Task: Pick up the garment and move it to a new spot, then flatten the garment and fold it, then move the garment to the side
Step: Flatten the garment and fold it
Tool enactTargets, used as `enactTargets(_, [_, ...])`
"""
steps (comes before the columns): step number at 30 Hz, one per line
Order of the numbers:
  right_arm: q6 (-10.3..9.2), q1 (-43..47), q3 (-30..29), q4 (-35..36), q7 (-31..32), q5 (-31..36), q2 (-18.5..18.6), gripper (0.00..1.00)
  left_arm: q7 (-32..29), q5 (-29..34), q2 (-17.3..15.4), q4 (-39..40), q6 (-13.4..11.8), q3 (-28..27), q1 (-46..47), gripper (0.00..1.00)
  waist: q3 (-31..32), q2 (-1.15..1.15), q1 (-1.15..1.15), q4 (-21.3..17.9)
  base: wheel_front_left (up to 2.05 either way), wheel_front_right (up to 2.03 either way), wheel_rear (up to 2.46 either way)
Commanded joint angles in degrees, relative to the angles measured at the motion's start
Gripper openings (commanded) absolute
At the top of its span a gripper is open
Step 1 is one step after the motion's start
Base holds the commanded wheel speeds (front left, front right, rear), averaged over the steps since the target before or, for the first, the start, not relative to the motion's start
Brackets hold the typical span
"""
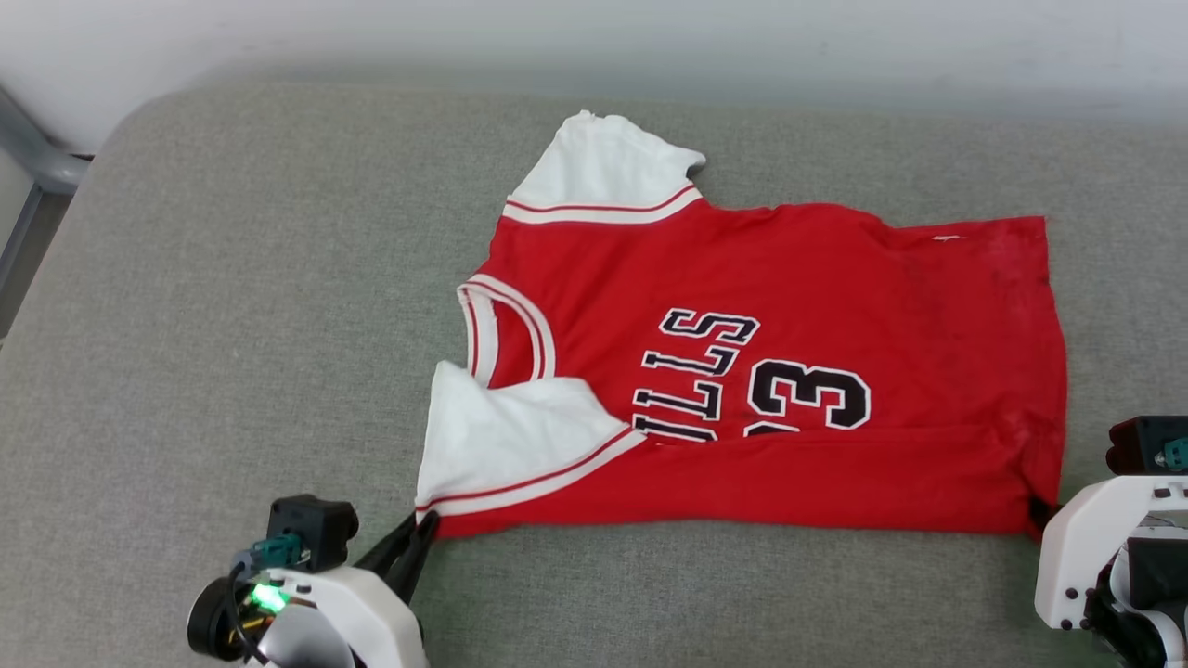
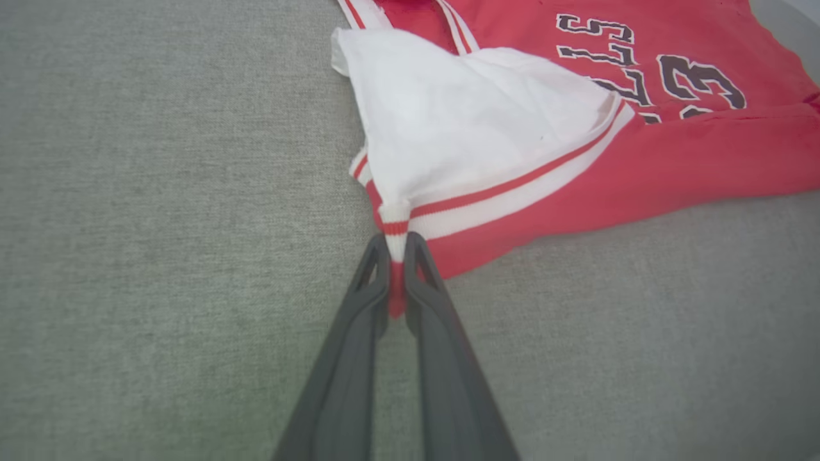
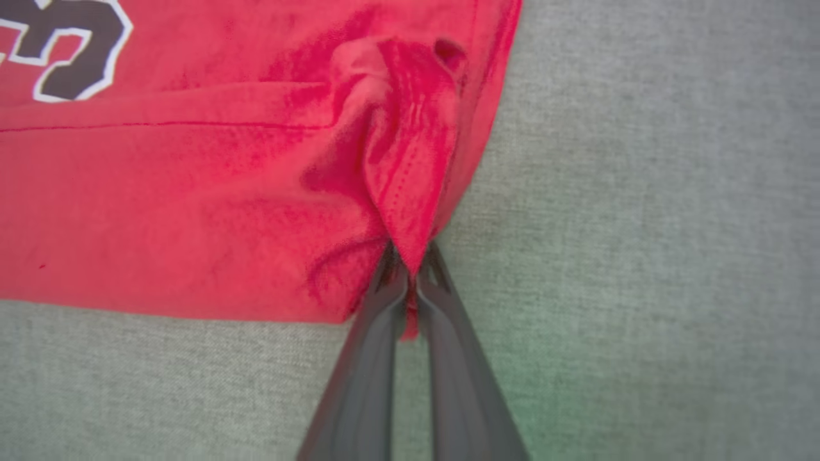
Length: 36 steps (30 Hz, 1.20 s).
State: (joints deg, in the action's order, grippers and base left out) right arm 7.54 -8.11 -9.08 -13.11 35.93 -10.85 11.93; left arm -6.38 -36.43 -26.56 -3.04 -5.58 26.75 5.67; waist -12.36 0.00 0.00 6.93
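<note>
The garment [image 1: 798, 371], a red jersey with white sleeves and black-and-white lettering, lies spread on the grey cushion with its near edge folded over. My left gripper [image 1: 425, 527] is shut on the striped trim at the near-left sleeve corner [image 2: 396, 234], and cloth shows pinched between its fingers [image 2: 359, 333]. My right gripper [image 1: 1041, 512] is shut on the near-right hem corner, where the red fabric [image 3: 410, 192] bunches into a peak between its fingers [image 3: 368, 358]. The far sleeve [image 1: 603, 167] lies flat, pointing away from me.
The grey fabric surface [image 1: 232, 325] stretches wide to the left of the garment and along the near edge. A grey metal frame [image 1: 37, 167] stands beyond its far-left corner. A pale wall [image 1: 594, 37] runs behind.
</note>
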Motion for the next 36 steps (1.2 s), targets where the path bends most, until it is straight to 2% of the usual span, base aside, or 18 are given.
enactTargets(1, [-0.11,1.08,-0.09,-1.31,0.98,-0.11,0.38,0.0,-0.25,-0.04,-0.62,-0.58,-0.07,-0.08,-1.13,0.0,0.94,0.0,0.0,-0.63,0.0,0.0,0.0])
enactTargets(6, [-0.11,2.64,-0.2,0.85,2.94,-2.33,1.43,0.0,-0.45,-0.81,-1.39,-1.2,0.06,0.39,-3.93,0.0,3.43,0.0,0.0,-1.32,0.0,0.0,0.0])
enactTargets(13, [-0.11,7.91,-1.41,7.57,9.16,-5.08,3.66,0.0,-1.42,-1.5,-2.9,0.11,-0.78,1.22,-8.75,0.0,6.39,0.0,0.0,-1.7,0.0,0.0,0.0])
enactTargets(18, [-0.11,12.1,-1.82,12.21,13.25,-6.25,4.74,0.0,-1.92,-2.39,-3.64,1.8,-0.47,1.5,-11.43,0.0,7.03,0.0,0.0,-2.03,0.0,0.0,0.0])
enactTargets(24, [-0.11,15.87,-2.74,13.66,16.39,-5.69,3.48,0.0,-2.19,-2.14,-3.06,0.54,-0.22,2.96,-12.09,0.0,7.36,0.0,0.0,-2.42,0.0,0.0,0.0])
enactTargets(25, [-0.11,16.06,-2.99,13.43,16.11,-5.41,3.03,0.07,-1.91,-1.75,-2.92,0.03,-0.29,3.16,-11.87,0.0,7.38,0.0,0.0,-2.51,0.0,0.0,0.0])
enactTargets(26, [-0.11,16.21,-3.07,13.23,15.53,-5.04,2.72,0.51,-1.41,-1.24,-2.74,-0.49,-0.58,3.3,-11.54,0.33,7.43,0.0,0.0,-2.58,0.0,0.0,0.0])
enactTargets(27, [-0.11,16.07,-3.29,13.03,14.62,-4.69,2.28,1.0,-0.83,-0.78,-2.54,-1.0,-0.64,3.39,-11.23,1.0,7.47,0.0,0.0,-2.66,0.0,0.0,0.0])
enactTargets(31, [-0.09,13.92,-3.26,12.44,9.97,-4.09,0.89,1.0,2.58,0.33,-1.56,-2.01,-0.68,2.93,-9.58,1.0,7.86,0.0,0.0,-2.87,0.0,0.0,0.0])
enactTargets(36, [-0.09,10.27,-3.61,12.87,0.38,-3.95,0.38,1.0,9.9,2.33,-0.62,-1.36,-0.73,1.25,-7.38,1.0,8.54,0.0,0.0,-3.16,0.0,0.0,0.0])
